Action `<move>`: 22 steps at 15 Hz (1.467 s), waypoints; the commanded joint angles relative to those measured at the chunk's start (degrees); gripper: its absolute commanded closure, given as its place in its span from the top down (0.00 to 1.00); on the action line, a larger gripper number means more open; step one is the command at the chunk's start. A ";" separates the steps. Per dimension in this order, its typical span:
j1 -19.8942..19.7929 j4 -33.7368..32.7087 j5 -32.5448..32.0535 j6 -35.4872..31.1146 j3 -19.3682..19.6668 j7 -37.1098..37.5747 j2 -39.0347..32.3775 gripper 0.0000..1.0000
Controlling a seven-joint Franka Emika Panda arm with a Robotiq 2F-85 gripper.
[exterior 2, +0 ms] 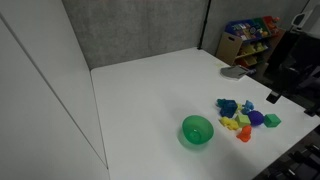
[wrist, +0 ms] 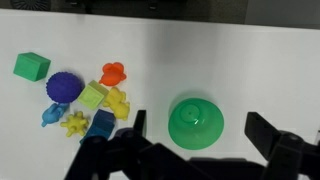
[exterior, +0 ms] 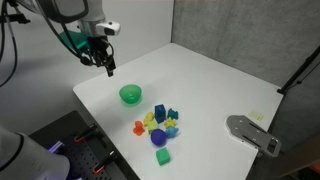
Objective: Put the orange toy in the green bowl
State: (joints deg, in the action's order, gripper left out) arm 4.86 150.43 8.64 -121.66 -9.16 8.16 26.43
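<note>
The orange toy [wrist: 113, 72] lies on the white table among a cluster of toys; it also shows in both exterior views [exterior: 140, 126] [exterior 2: 243, 135]. The green bowl [wrist: 196, 121] stands on the table beside the cluster, also seen in both exterior views [exterior: 131, 95] [exterior 2: 197, 130]. My gripper [wrist: 197, 132] is open and empty, hovering high above the bowl, with the bowl between its fingers in the wrist view. In an exterior view the gripper [exterior: 108, 66] hangs above and behind the bowl.
The cluster holds a purple ball [wrist: 63, 88], a green cube [wrist: 31, 66], yellow pieces [wrist: 117, 102] and blue pieces [wrist: 99, 125]. A grey tool [exterior: 252, 133] lies at the table's edge. A toy shelf [exterior 2: 247, 40] stands beyond the table.
</note>
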 commanded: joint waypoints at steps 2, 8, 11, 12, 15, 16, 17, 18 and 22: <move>-2.99 4.31 -4.72 -10.16 1.96 0.45 -7.66 1.00; -6.83 5.67 -6.89 -25.68 6.44 1.16 -24.10 1.00; -7.26 3.76 -3.64 -32.26 8.97 0.71 -32.83 1.00; -7.35 3.16 -3.21 -34.53 9.57 1.22 -35.35 1.00; -6.64 0.73 -3.66 -40.96 11.67 4.36 -42.34 1.00; -5.94 -0.13 -4.18 -42.73 12.58 5.90 -44.34 1.00; -5.26 -1.00 -4.00 -44.43 13.26 7.20 -46.26 1.00; -4.80 -1.85 -3.34 -45.63 13.60 8.05 -48.02 1.00; -0.80 -3.96 -2.05 -48.86 15.69 12.87 -53.78 1.00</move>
State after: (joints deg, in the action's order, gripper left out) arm 0.63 148.65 5.01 -168.86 4.73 17.55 -23.42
